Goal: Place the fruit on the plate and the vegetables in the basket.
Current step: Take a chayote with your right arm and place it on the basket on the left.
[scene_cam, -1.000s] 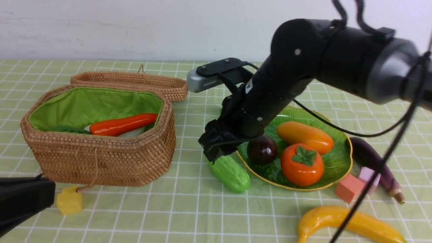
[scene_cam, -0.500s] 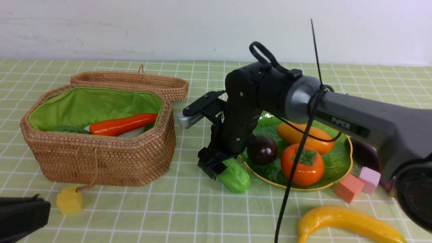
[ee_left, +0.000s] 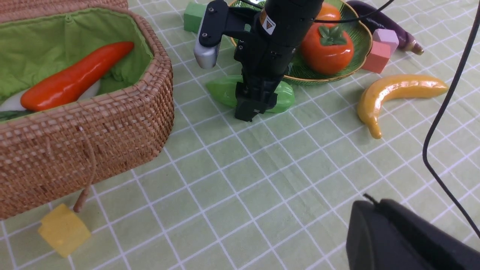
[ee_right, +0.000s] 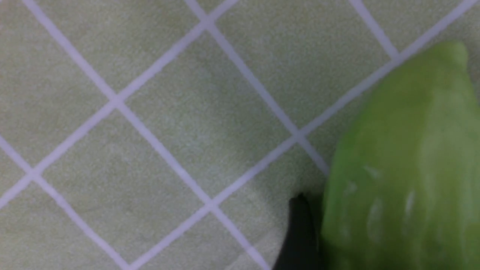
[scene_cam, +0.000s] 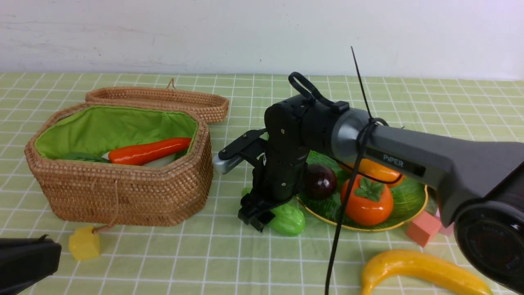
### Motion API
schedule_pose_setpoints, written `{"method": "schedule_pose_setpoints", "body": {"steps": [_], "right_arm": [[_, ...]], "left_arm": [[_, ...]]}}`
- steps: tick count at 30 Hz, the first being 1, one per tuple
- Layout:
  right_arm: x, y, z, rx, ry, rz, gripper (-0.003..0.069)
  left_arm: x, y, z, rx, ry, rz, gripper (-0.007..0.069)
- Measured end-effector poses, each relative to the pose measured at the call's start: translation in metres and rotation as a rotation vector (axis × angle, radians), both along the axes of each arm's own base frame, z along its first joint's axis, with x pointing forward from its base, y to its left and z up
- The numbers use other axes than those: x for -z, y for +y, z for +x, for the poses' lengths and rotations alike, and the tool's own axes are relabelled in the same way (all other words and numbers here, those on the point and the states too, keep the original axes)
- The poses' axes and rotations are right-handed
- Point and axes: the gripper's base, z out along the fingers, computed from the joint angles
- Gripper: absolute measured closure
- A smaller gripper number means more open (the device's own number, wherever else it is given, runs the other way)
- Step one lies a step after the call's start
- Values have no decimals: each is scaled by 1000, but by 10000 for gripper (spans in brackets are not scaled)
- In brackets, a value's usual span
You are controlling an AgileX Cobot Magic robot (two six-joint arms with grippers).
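Straddling the cucumber (ee_left: 223, 92) across its long axis, the right gripper (ee_left: 249, 110) has a jaw either side; whether it pinches is unclear.

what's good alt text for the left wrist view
A black right gripper points down onto a bumpy green toy cucumber on checked cloth, between a tan wicker basket holding a red-orange pepper and a green glass plate of fruit. A yellow banana lies nearby.

Glossy plastic cucumber (scene_cam: 289, 220), rough woven wicker basket (scene_cam: 123, 192)
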Motion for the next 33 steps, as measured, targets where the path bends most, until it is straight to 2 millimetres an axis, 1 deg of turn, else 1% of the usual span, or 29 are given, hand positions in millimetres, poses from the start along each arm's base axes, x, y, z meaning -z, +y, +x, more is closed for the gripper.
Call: {"method": "schedule_pose_setpoints", "body": {"steps": [1,8,11,16,19,25,29,32,33], "right_arm": [[0,0,0,0,0,0,214],[0,0,-1,-1,13,-5,215],[-4,-1,-7,2,62,-5,215],[-23,-2,-10,5,52,28,215],[-30,-2,-11,5,43,38,215],[-30,-2,-14,13,75,41,215],[-42,-3,-18,26,80,61,215],[-63,-2,-18,28,49,110,215],[-64,-1,-18,29,46,118,215]], "left_arm": [[0,0,0,-3,-1,0,638],[3,3,0,-22,18,37,638],[6,6,-2,-28,48,63,638],[5,10,-6,-28,42,52,638],[5,12,-9,-29,38,48,638],[6,13,-10,-30,50,57,638],[6,14,-9,-38,39,61,638],[4,17,-5,-84,8,63,638],[4,17,-5,-84,7,62,638]]}}
